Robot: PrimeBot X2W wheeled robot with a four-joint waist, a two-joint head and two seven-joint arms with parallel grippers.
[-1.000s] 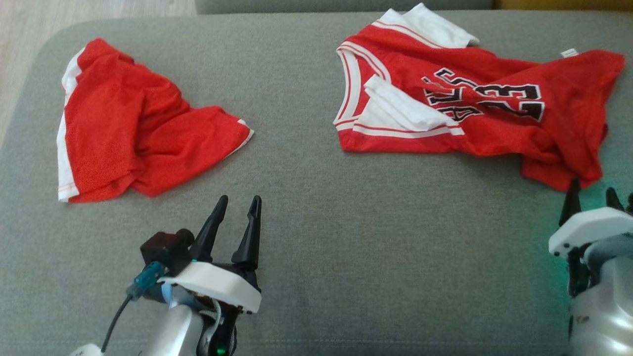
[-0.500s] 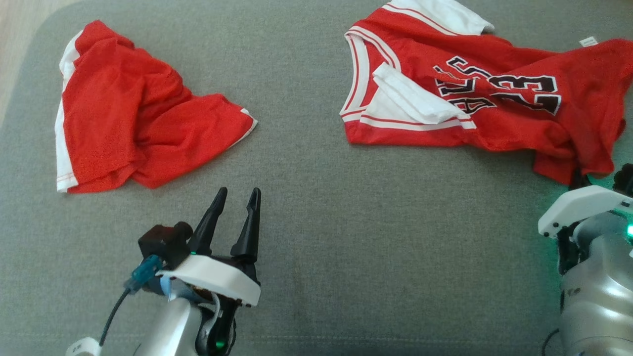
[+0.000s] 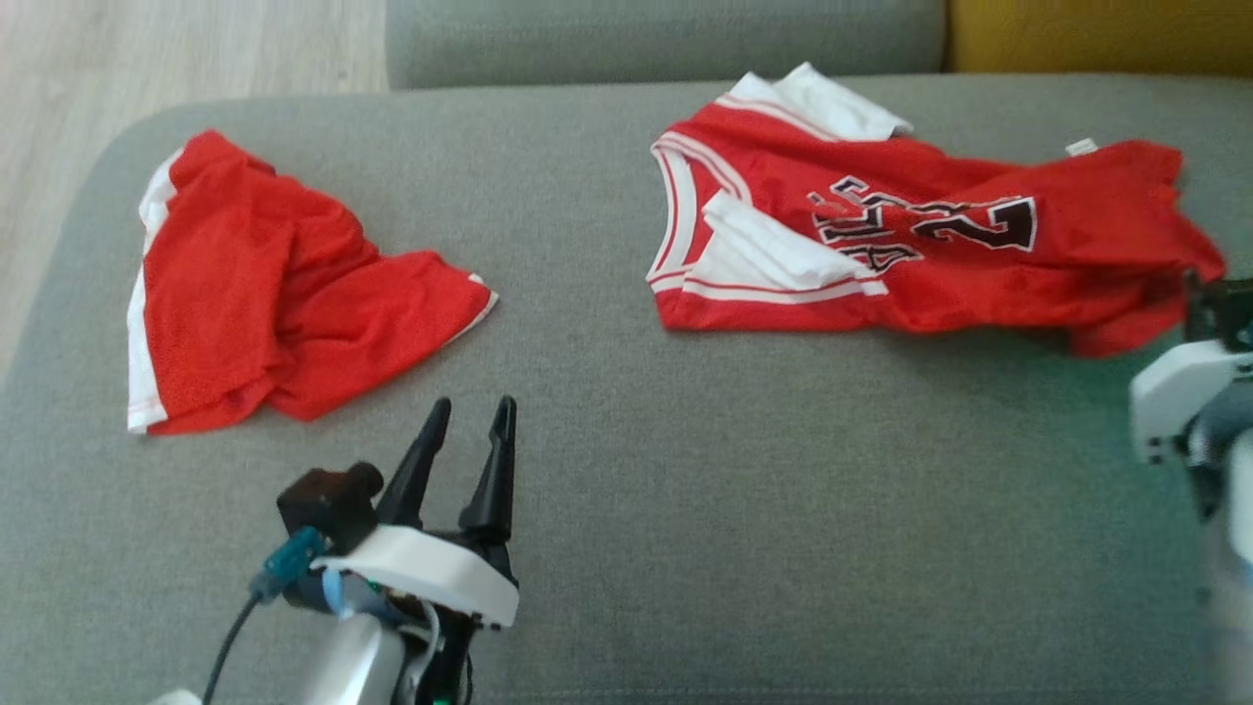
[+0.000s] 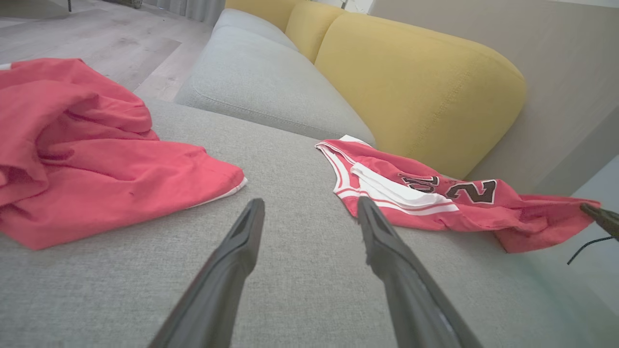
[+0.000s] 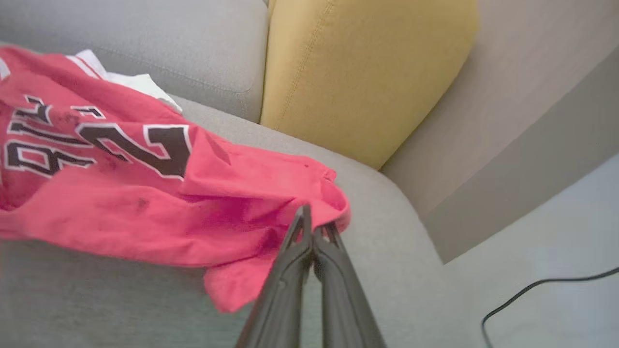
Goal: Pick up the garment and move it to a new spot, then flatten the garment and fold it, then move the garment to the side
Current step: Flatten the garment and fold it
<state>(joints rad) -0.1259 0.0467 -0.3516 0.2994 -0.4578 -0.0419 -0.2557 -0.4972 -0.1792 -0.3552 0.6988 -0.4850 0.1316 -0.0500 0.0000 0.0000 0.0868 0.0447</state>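
Note:
The garment, a red jersey (image 3: pixel 979 264) with white trim and black lettering, lies crumpled on the right of the grey sofa seat (image 3: pixel 685 490). My right gripper (image 5: pixel 314 224) is shut on the jersey's (image 5: pixel 121 193) hem corner, which hangs bunched and slightly raised off the seat. In the head view that right gripper (image 3: pixel 1209 308) sits blurred at the right edge, against the jersey's lower right corner. My left gripper (image 3: pixel 472 411) hovers open over bare cushion, with nothing between its fingers (image 4: pixel 242 241). From the left wrist the jersey (image 4: pixel 435 212) lies ahead to the right.
Red shorts (image 3: pixel 255 294) with white side stripes lie crumpled at the seat's left, also as shorts (image 4: pixel 72 145) in the left wrist view. A yellow back cushion (image 4: pixel 416 92) stands behind the jersey. Wooden floor (image 3: pixel 147 59) lies beyond the left edge. A black cable (image 5: pixel 532 290) runs over the floor right of the sofa.
My right gripper has closed on the jersey's lower right corner and raised it, bunching the cloth. The head camera has shifted. The left arm has not moved.

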